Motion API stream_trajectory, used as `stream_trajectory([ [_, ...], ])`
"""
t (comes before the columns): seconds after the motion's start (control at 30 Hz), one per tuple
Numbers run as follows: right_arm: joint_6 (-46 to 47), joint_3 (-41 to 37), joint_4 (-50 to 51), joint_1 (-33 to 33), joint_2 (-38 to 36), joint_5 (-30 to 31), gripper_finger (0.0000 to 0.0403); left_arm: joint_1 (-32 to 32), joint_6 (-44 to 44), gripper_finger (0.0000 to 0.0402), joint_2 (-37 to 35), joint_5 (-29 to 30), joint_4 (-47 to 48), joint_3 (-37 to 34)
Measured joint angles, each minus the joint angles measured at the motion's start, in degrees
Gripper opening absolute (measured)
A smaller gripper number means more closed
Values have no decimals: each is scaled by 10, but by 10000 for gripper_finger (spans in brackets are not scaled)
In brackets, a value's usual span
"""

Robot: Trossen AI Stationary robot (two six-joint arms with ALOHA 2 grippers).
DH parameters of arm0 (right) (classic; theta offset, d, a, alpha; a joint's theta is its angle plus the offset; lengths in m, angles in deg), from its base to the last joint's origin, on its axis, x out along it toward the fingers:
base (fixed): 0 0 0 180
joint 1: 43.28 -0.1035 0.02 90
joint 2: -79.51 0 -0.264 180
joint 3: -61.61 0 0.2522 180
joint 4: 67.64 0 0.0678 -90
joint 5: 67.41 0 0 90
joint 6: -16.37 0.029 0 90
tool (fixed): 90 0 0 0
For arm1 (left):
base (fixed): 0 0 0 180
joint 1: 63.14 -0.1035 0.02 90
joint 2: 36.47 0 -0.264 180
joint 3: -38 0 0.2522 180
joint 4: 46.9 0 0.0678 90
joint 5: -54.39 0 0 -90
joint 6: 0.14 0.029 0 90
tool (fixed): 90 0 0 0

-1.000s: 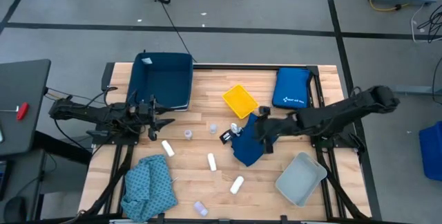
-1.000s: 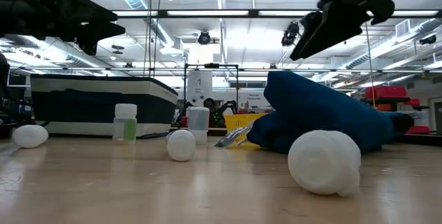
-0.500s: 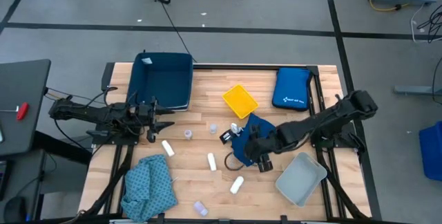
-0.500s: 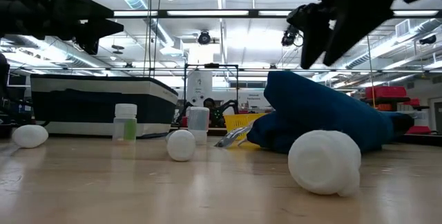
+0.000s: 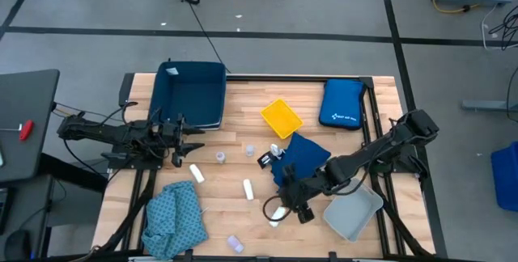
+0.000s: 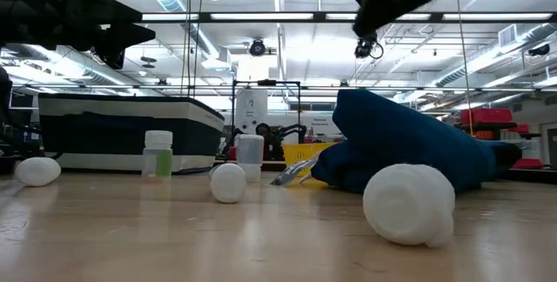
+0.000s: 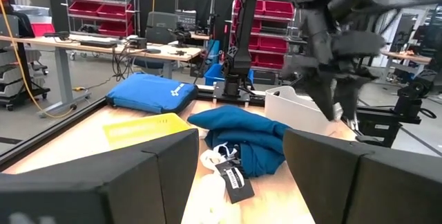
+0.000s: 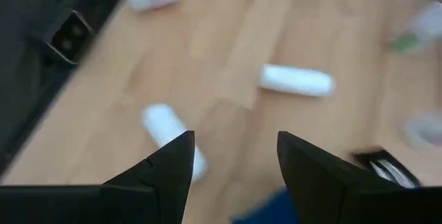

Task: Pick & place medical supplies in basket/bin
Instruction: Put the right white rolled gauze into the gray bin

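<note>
Several white rolls lie on their sides on the wooden table: one (image 5: pixel 196 173), one (image 5: pixel 248 188) and one (image 5: pixel 278 217) nearest the front. Small clear vials (image 5: pixel 220 157) (image 5: pixel 250 150) (image 5: pixel 235 243) stand among them. A navy cloth (image 5: pixel 303 157) lies bunched at the middle and a teal patterned cloth (image 5: pixel 174 217) at the front left. My right gripper (image 5: pixel 285 207) hangs open, slanting down, well above the front roll (image 8: pixel 169 131), touching nothing. My left gripper (image 5: pixel 190 141) waits open and level at the table's left, in front of the dark blue bin (image 5: pixel 190 94).
A grey bin (image 5: pixel 352 208) sits at the front right beside my right arm. A yellow tray (image 5: pixel 281 118) and a royal-blue pouch (image 5: pixel 341 103) lie toward the far edge. A small black-and-white tag (image 5: pixel 267 158) lies at the navy cloth's left edge.
My right gripper has swept from over the navy cloth toward the near edge and leftward, tipping further down, and now hangs over the front white roll. Its fingers stay open. Nothing on the table has moved.
</note>
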Motion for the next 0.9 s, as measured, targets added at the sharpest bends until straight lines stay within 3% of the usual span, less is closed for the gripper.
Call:
stream_trajectory([
  [0.47,-10,-1,-31,-9,94,-54,215,0,0,216,0,0,3,0],
  [0.9,-22,-1,-69,-13,136,-89,215,0,2,216,1,0,9,0],
])
